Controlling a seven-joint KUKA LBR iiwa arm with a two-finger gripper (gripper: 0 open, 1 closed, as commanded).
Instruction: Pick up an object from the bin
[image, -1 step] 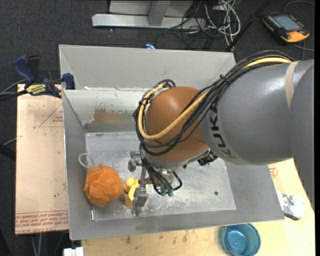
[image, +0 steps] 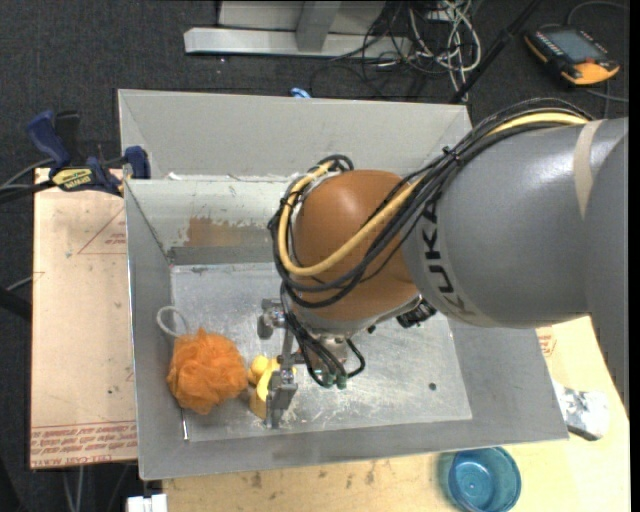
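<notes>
My gripper (image: 277, 395) reaches down near the bin's front edge, left of centre. Its fingertips stand right at a small yellow thing (image: 262, 376) lying on the bin floor, which they partly hide. Whether the yellow thing sits between the fingers is unclear. Just left of it lies an orange mesh bath sponge (image: 206, 372), fluffy and round, with a white cord loop (image: 170, 320) at its upper left.
The arm with its orange dome and cables covers the bin's middle and right. Bare grey floor shows at the front right and along the back wall.
</notes>
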